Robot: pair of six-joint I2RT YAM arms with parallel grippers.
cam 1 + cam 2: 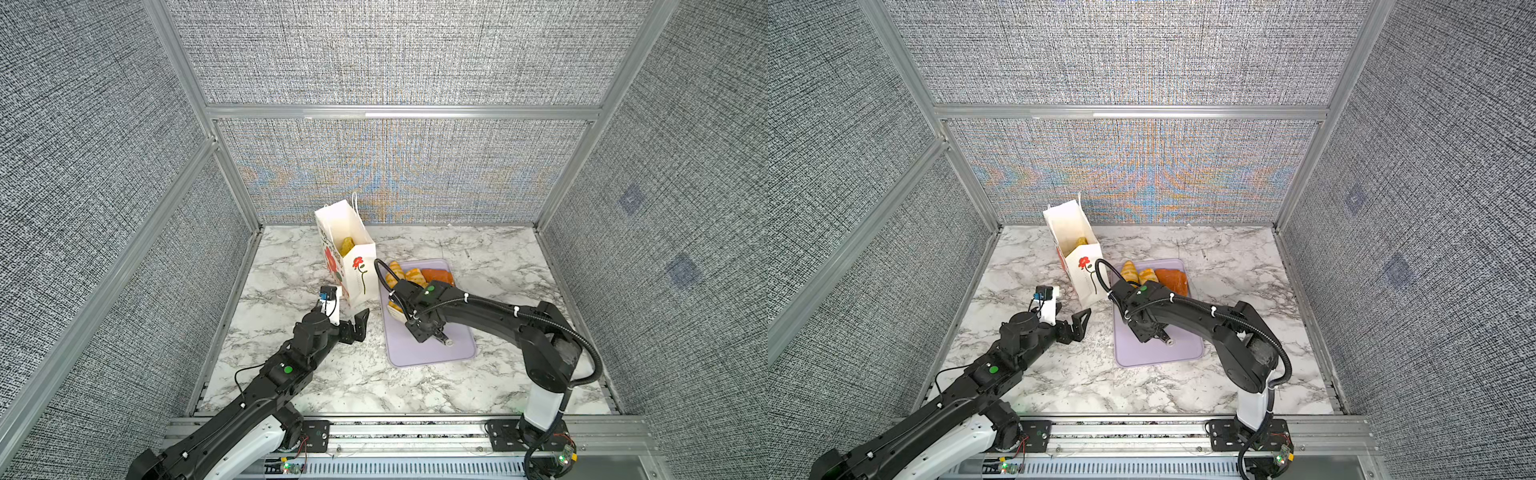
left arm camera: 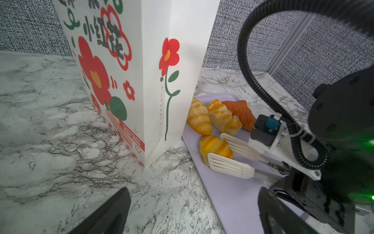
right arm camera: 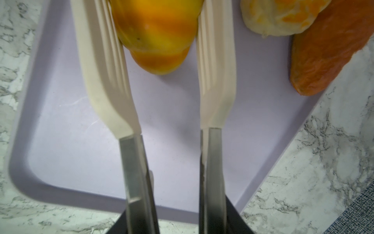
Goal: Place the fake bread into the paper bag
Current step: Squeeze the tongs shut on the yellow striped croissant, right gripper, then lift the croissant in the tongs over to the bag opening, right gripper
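Only wrist views show right hand [image 2: 216,146] shut on tongs, blades astride a croissant [image 3: 157,34]; left hand [image 1: 349,320] gapes.

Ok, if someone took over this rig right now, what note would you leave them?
Left gripper: open, empty, low beside the paper bag.
Right gripper: shut on tongs, blades flanking a croissant on the lavender tray, not yet lifted.
Done: at least one pastry shows inside the upright bag.
Left: that croissant, two more croissants and an orange-brown pastry, all on the tray.
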